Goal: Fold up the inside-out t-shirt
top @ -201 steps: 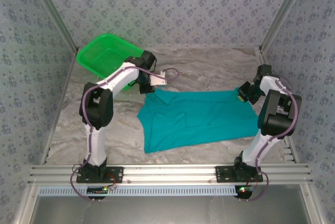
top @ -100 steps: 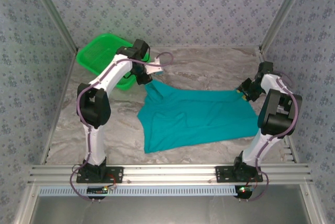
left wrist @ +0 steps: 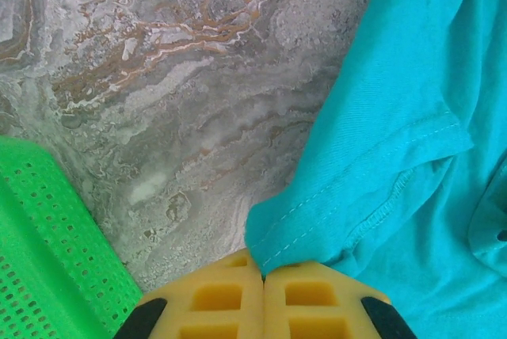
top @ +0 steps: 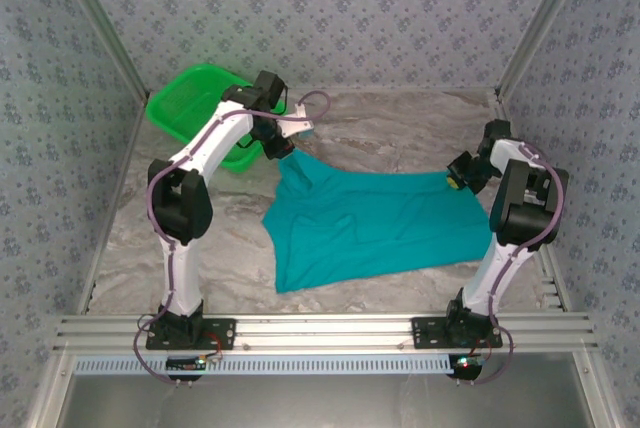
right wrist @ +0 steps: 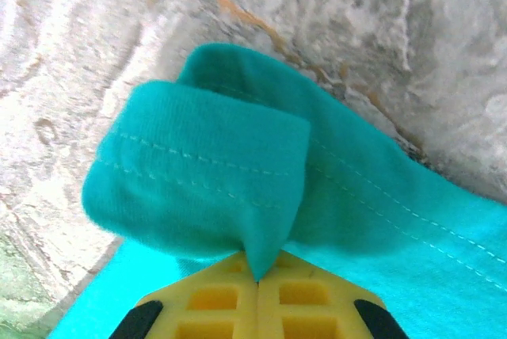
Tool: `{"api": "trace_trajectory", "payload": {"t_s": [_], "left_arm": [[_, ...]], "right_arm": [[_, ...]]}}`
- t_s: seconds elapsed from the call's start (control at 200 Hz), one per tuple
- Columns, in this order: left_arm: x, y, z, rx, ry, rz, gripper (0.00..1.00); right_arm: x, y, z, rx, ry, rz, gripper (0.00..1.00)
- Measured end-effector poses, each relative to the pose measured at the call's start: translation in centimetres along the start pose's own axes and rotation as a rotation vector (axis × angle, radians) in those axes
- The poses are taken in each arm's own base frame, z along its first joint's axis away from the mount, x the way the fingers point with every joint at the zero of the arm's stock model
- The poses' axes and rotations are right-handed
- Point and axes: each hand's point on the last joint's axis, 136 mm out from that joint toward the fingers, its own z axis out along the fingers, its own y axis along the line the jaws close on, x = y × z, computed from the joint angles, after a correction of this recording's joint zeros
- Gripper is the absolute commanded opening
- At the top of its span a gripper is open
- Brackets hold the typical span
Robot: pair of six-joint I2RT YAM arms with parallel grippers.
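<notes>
The teal t-shirt [top: 370, 223] lies mostly flat in the middle of the marble table, plain side up, with stitched hems showing. Its far left corner is lifted by my left gripper [top: 283, 151], whose yellow pads are shut on a hemmed edge of the t-shirt [left wrist: 372, 157]. My left gripper [left wrist: 263, 272] pinches that corner well above the table. At the far right corner my right gripper [top: 456, 179] is shut on a folded, stitched flap of the t-shirt [right wrist: 214, 173]. The right gripper [right wrist: 258, 276] holds the cloth in a small point between its pads.
A bright green mesh basket [top: 195, 103] stands at the back left, close behind my left arm; its wall [left wrist: 47, 252] is near the left gripper. Patterned walls close in the table on three sides. Bare marble table [top: 390, 128] lies behind the shirt.
My left gripper rose and moved back, lifting the shirt's far left corner. My right gripper opened briefly and shut again on the far right corner, shifting slightly left.
</notes>
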Motion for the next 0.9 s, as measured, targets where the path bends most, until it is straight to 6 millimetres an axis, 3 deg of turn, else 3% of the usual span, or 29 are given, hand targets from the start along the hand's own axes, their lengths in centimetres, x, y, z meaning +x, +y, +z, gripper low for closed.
{"api": "trace_trajectory", "payload": {"t_s": [0.31, 0.58, 0.74, 0.9], "left_arm": [[0.5, -0.5, -0.1, 0.020, 0.023, -0.005, 0.00], [0.0, -0.7, -1.5, 0.028, 0.020, -0.051, 0.00], [0.2, -3.2, -1.5, 0.102, 0.053, -0.113, 0.00], [0.2, -8.5, -1.7, 0.187, 0.102, -0.152, 0.00]], "right_arm": [[-1.6, 1.6, -2.2, 0.004, -0.057, -0.010, 0.00], [-2.8, 2.4, -4.0, 0.021, -0.104, -0.021, 0.01], [-2.1, 2.1, -5.6, 0.044, -0.122, -0.026, 0.02], [-0.7, 1.6, -7.8, 0.049, -0.148, -0.044, 0.03]]}}
